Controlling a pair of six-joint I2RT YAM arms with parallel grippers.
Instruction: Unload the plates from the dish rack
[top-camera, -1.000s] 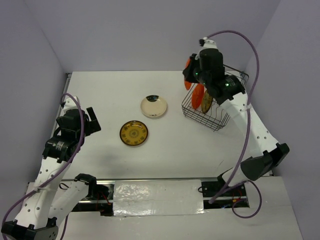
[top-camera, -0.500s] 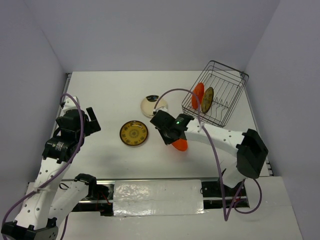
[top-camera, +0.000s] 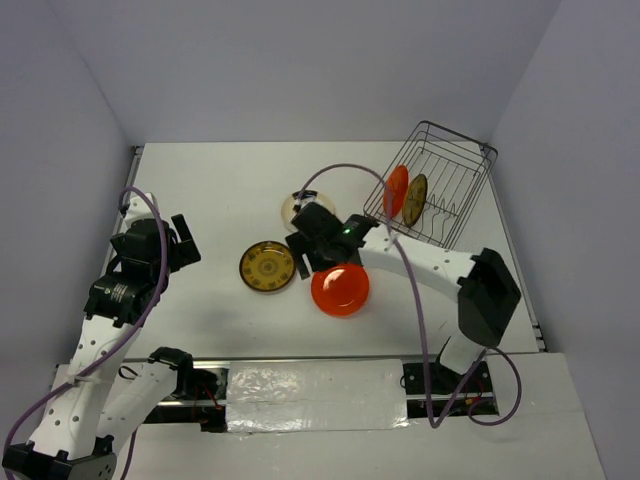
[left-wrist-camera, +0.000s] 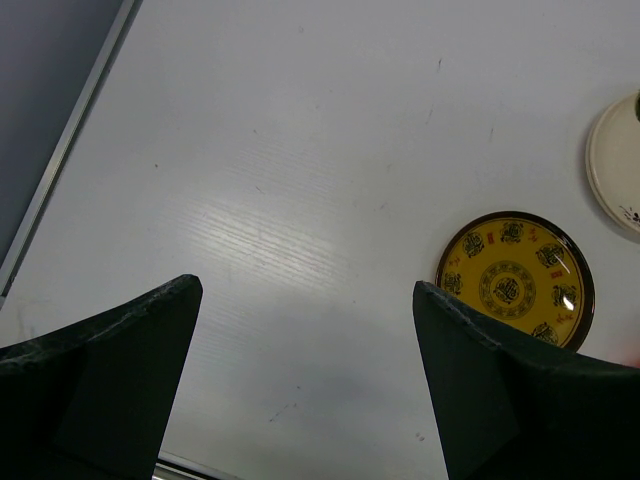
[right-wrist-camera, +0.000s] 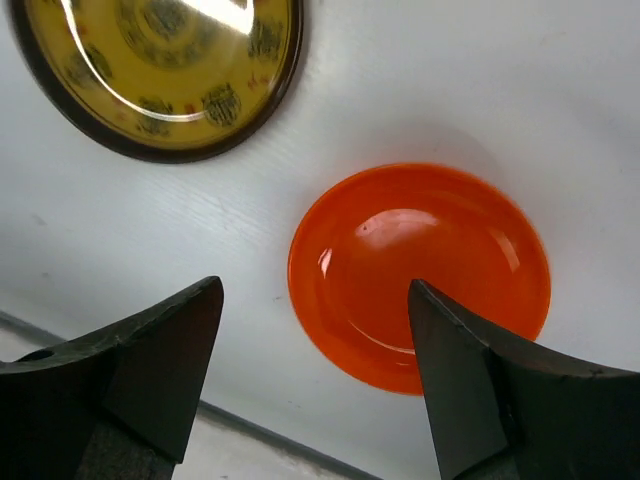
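An orange-red plate (top-camera: 340, 288) (right-wrist-camera: 420, 275) lies flat on the table, free of any grip. My right gripper (top-camera: 308, 258) (right-wrist-camera: 313, 290) hovers open just above its left edge. Left of it lies a yellow plate with a dark brown rim and dark pattern (top-camera: 267, 267) (right-wrist-camera: 160, 70) (left-wrist-camera: 515, 280). A cream plate (top-camera: 298, 207) (left-wrist-camera: 618, 165) sits behind, partly hidden by the right arm. The dish rack (top-camera: 455, 160) at the back right holds an upright orange-red plate (top-camera: 396, 190) and a brown one (top-camera: 415, 199). My left gripper (top-camera: 178, 242) (left-wrist-camera: 305, 285) is open and empty over bare table at the left.
The table's left edge strip (left-wrist-camera: 70, 150) runs close to the left arm. Grey walls close in the back and both sides. The right arm (top-camera: 430, 262) stretches across from the rack side towards the middle.
The right arm carried an orange-red plate from the rack down to the middle of the table and opened its jaws; the plate now lies flat. The left arm has not moved.
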